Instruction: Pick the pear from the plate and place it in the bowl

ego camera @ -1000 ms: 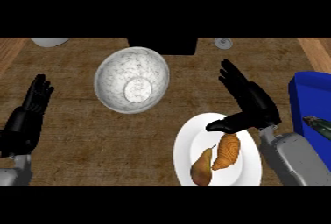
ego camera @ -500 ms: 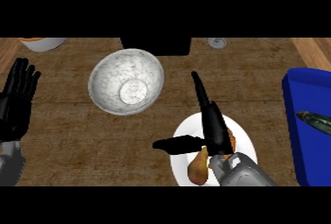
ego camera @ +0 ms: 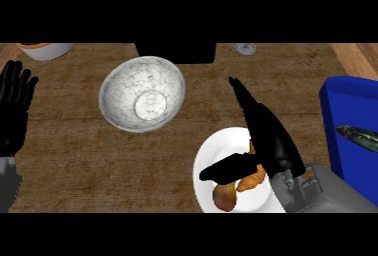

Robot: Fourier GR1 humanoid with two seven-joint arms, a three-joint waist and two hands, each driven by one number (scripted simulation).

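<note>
A brown-orange pear [ego camera: 230, 196] lies on the white plate [ego camera: 218, 148] at the lower middle, partly covered by my right hand [ego camera: 272, 142]. That hand is open above the pear, its straight fingers pointing up and left past the plate's rim and its thumb stretched left across the plate. The speckled grey bowl [ego camera: 118, 100] stands empty up and to the left of the plate. My left hand [ego camera: 15, 107] rests open at the left edge with its fingers up.
A blue tray [ego camera: 347, 107] at the right edge holds a dark green vegetable [ego camera: 362, 137]. An orange-filled white cup [ego camera: 44, 49] sits at the top left, a small grey object [ego camera: 246, 48] at the top, and a black block [ego camera: 177, 52] behind the bowl.
My right hand has swung from the plate's right side to over the pear, turning edge-on with the thumb across the plate. The left hand has drifted to the left edge.
</note>
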